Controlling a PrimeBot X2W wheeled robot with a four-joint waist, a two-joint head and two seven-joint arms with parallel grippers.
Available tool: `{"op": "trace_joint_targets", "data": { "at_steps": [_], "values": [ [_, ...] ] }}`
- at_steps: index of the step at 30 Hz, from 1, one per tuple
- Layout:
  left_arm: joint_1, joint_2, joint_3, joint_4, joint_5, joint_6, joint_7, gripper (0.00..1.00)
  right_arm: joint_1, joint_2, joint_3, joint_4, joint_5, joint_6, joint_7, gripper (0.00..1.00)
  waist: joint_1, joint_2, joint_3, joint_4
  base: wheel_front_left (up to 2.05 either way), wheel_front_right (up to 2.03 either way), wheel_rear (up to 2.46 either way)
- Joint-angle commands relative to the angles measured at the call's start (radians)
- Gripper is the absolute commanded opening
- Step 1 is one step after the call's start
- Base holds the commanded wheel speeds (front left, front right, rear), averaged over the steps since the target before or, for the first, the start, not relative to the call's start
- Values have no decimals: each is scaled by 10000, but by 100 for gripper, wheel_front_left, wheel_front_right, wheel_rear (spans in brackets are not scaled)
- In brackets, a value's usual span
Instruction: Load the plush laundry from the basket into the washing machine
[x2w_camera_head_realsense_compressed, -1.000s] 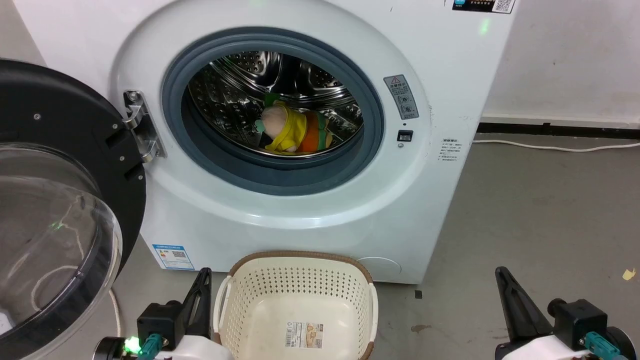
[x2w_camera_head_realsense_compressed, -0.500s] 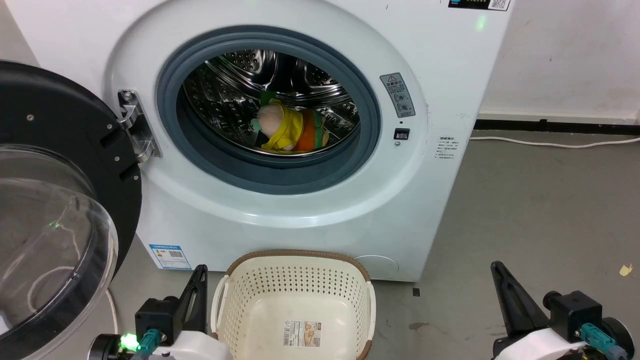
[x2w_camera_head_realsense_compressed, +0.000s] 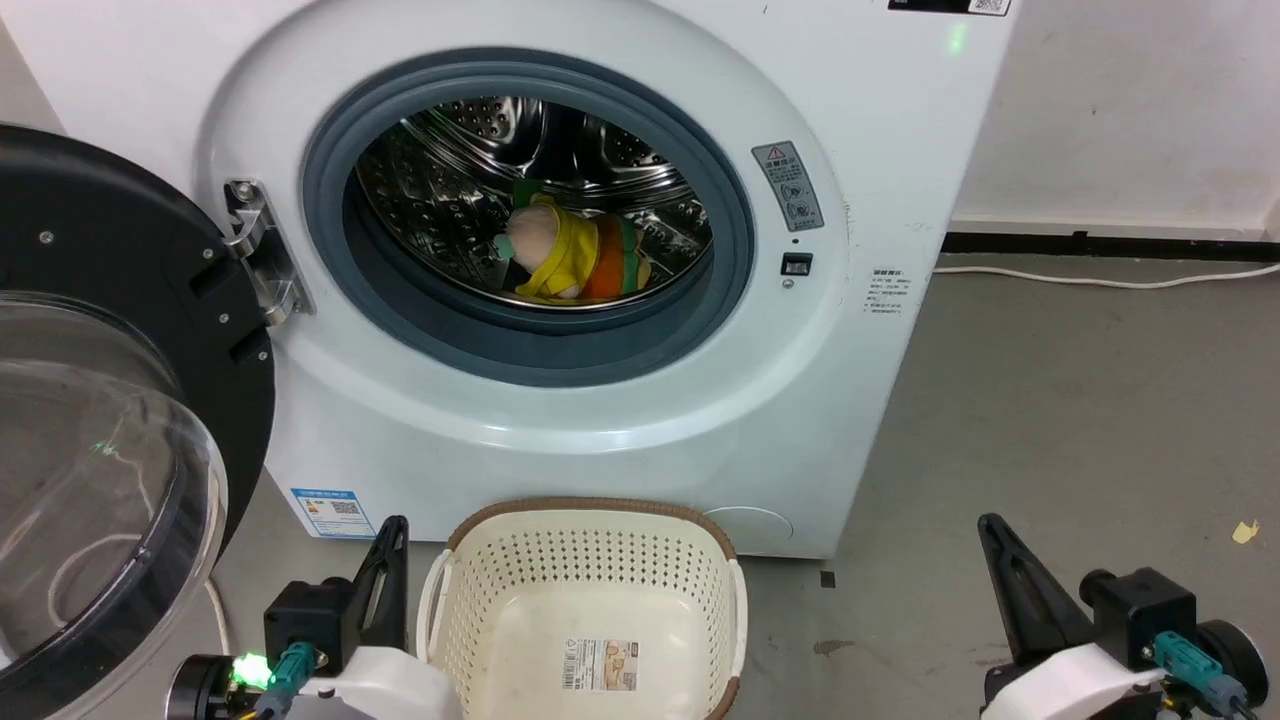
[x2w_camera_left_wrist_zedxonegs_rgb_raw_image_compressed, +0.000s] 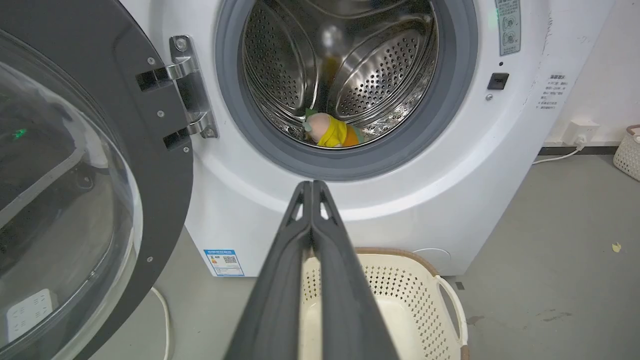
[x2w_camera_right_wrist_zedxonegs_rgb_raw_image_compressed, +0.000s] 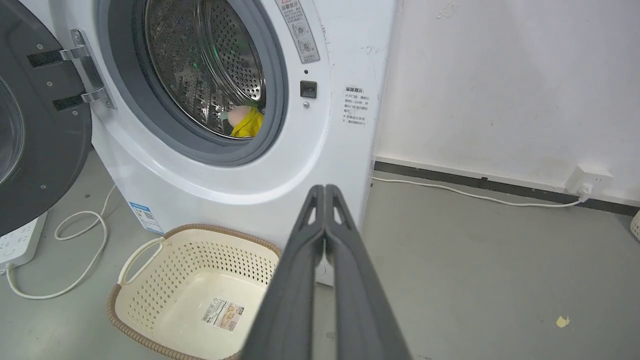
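Note:
The plush laundry (x2w_camera_head_realsense_compressed: 570, 262), pale pink in yellow with an orange and green part, lies inside the steel drum of the white washing machine (x2w_camera_head_realsense_compressed: 880, 150); the bundle (x2w_camera_left_wrist_zedxonegs_rgb_raw_image_compressed: 331, 133) also shows past the grey gasket, and its yellow edge (x2w_camera_right_wrist_zedxonegs_rgb_raw_image_compressed: 246, 122) peeks out in the right wrist view. The cream basket (x2w_camera_head_realsense_compressed: 590, 560) stands on the floor before the washer, holding nothing but a label sticker. My left gripper (x2w_camera_head_realsense_compressed: 392, 527) is shut beside the basket's left handle. My right gripper (x2w_camera_head_realsense_compressed: 986, 524) is shut, well right of the basket. Both sets of fingers (x2w_camera_left_wrist_zedxonegs_rgb_raw_image_compressed: 312, 187) (x2w_camera_right_wrist_zedxonegs_rgb_raw_image_compressed: 325, 190) meet with nothing between them.
The washer's black-framed domed door (x2w_camera_head_realsense_compressed: 110, 420) hangs wide open at the left, close to my left arm. A white cable (x2w_camera_head_realsense_compressed: 1100, 282) runs along the wall's dark skirting. A power strip (x2w_camera_right_wrist_zedxonegs_rgb_raw_image_compressed: 17, 240) and looped cord lie on the grey floor left of the washer.
The head camera has shifted slightly, so the washer and basket sit a little further left in view. The plush and both grippers keep their places.

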Motion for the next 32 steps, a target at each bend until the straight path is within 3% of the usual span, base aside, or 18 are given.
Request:
{"op": "trace_joint_targets", "data": {
  "at_steps": [1, 32],
  "values": [
    [-112, -63, 62, -82, 111, -34, 54, 0, -150, -2, -2, -74, -81, 5, 62, 0, 0, 0, 4, -6, 0, 0, 0],
    [-210, -201, 325, -308, 436, -97, 442, 0, -361, -3, -1, -160, -350, 6, 452, 0, 0, 0, 80, -128, 0, 0, 0]
  ]
}}
